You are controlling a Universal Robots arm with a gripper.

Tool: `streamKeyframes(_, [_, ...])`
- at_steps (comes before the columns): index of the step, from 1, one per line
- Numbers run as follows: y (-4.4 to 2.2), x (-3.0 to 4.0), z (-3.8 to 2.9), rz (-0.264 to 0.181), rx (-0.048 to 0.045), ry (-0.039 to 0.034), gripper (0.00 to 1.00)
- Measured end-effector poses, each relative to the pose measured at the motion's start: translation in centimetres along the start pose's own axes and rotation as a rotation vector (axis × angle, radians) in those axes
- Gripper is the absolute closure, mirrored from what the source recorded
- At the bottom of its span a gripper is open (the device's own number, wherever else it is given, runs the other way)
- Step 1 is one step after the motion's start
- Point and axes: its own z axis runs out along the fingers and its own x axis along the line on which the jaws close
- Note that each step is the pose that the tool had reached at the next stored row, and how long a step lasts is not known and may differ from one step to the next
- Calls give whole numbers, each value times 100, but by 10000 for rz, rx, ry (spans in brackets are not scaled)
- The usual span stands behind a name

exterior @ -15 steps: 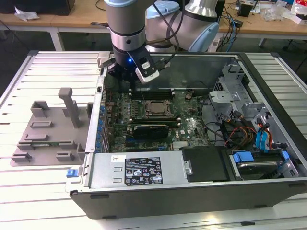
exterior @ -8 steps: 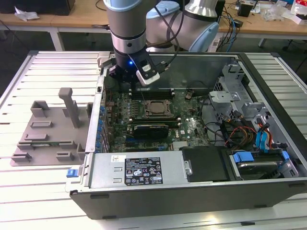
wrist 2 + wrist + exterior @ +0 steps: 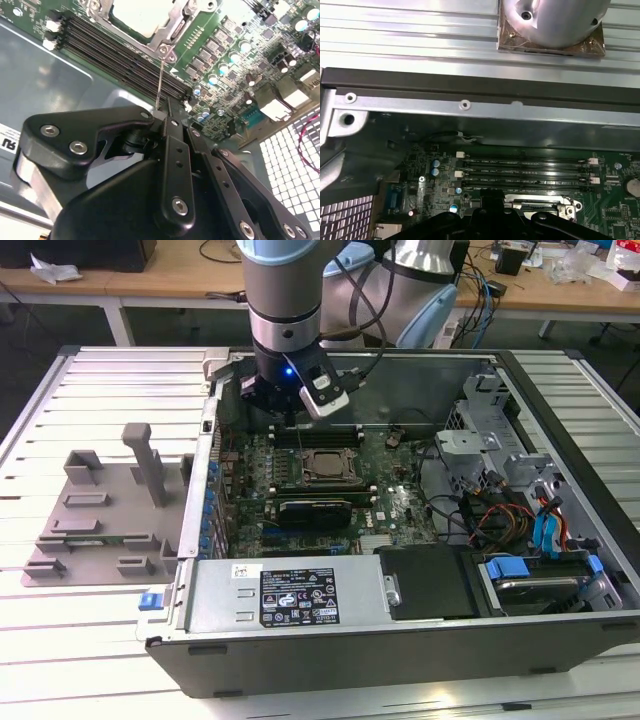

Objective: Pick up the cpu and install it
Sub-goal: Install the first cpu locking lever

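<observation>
My end effector [image 3: 289, 412] hangs above the memory slots [image 3: 115, 45], beside the cpu [image 3: 135, 17] in its socket frame [image 3: 169, 31]; it is closed.

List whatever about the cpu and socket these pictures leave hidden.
- Thin lever: second wrist view, one end disappears at the gripper; contact unclear.
- cpu: second wrist view, cut off by the picture's edge.
- Socket frame: first wrist view, largely behind the gripper.
- Motherboard: exterior view, part hidden under the arm.
</observation>
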Motion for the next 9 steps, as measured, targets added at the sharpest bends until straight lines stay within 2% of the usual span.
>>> streamKeyframes(6, [-7,-118,4,0,0,0,89])
streamKeyframes(9, [-31,-196,6,20,0,27,89])
